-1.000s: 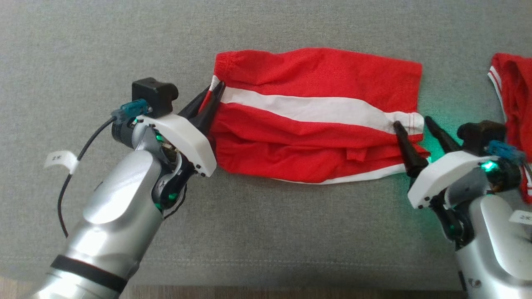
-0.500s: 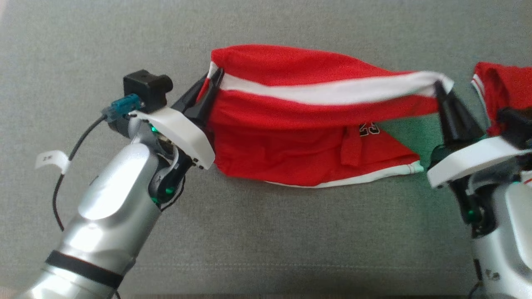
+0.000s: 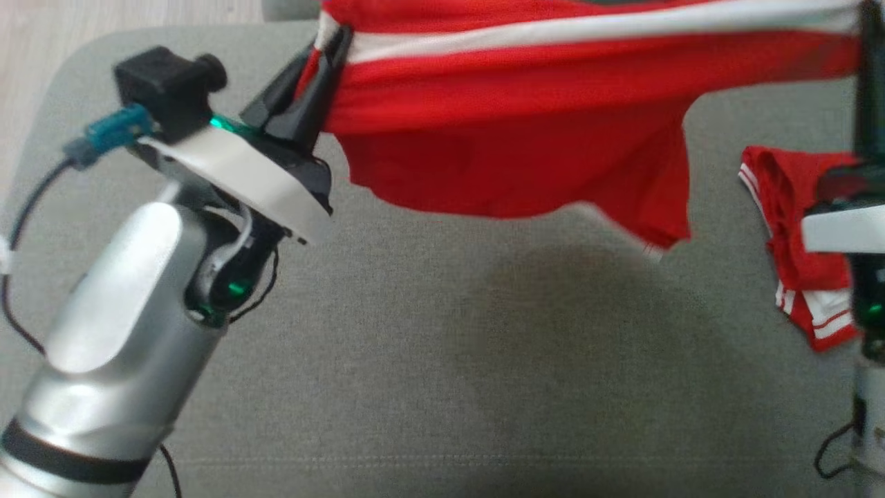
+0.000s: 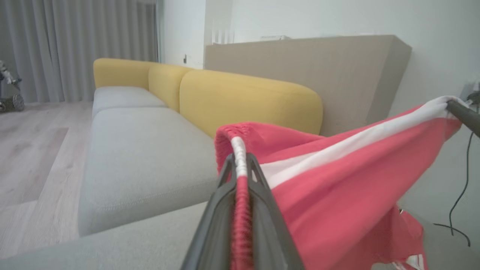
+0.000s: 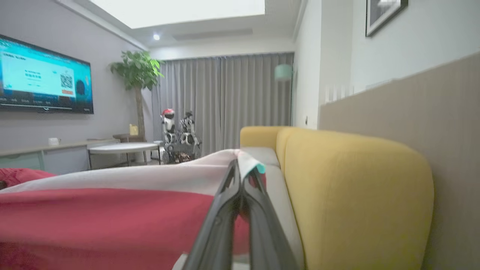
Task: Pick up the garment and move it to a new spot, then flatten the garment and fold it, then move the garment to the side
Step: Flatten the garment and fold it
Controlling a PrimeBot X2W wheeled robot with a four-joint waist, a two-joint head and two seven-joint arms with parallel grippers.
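The garment (image 3: 511,124) is a pair of red shorts with a white side stripe, hanging in the air above the grey cushion (image 3: 387,360), stretched between both grippers. My left gripper (image 3: 330,43) is shut on its elastic waistband at the upper left, which the left wrist view shows pinched between the fingers (image 4: 240,176). My right gripper (image 3: 870,14) at the far right edge is shut on the white-striped hem, and the right wrist view has that hem (image 5: 245,165) clamped at the tips of my right gripper (image 5: 240,168). The garment's lower part sags freely.
A second red garment with white stripes (image 3: 795,242) lies crumpled on the cushion at the right, beside my right arm. A yellow sofa back (image 4: 247,101) and a beige wall panel stand behind. Wooden floor shows at the upper left (image 3: 104,14).
My right gripper shut on the hem, and both arms lifted the garment off the cushion; it now hangs taut. The head view has shifted too.
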